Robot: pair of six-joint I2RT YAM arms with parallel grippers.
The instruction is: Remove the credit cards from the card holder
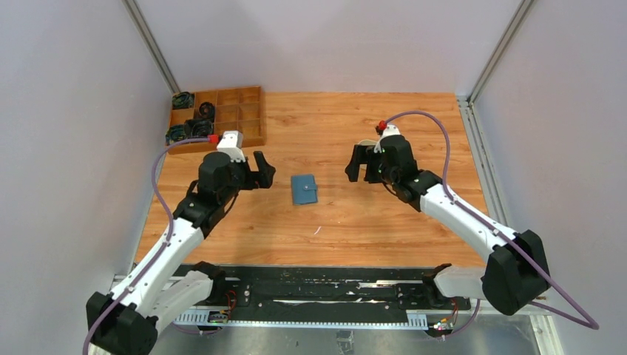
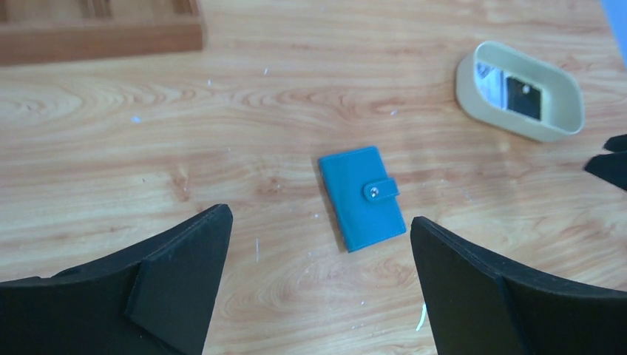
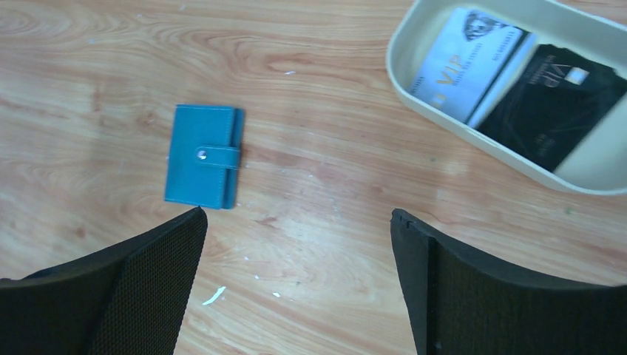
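The teal card holder (image 1: 303, 189) lies flat on the wooden table between the two arms, folded shut with its snap tab fastened (image 2: 364, 196) (image 3: 201, 157); its inside is hidden. Two credit cards, a pale one (image 3: 466, 63) and a black one (image 3: 551, 103), lie in a cream oval tray (image 3: 403, 81). My left gripper (image 1: 262, 171) (image 2: 319, 218) hovers open just left of the holder, holding nothing. My right gripper (image 1: 360, 163) (image 3: 297, 213) hovers open to the holder's right, beside the tray, also holding nothing.
A wooden compartment box (image 1: 229, 111) with dark parts in its left cells stands at the back left; its front wall (image 2: 96, 37) shows in the left wrist view. The cream tray (image 2: 566, 126) sits at the right gripper's far side. Grey walls enclose the table.
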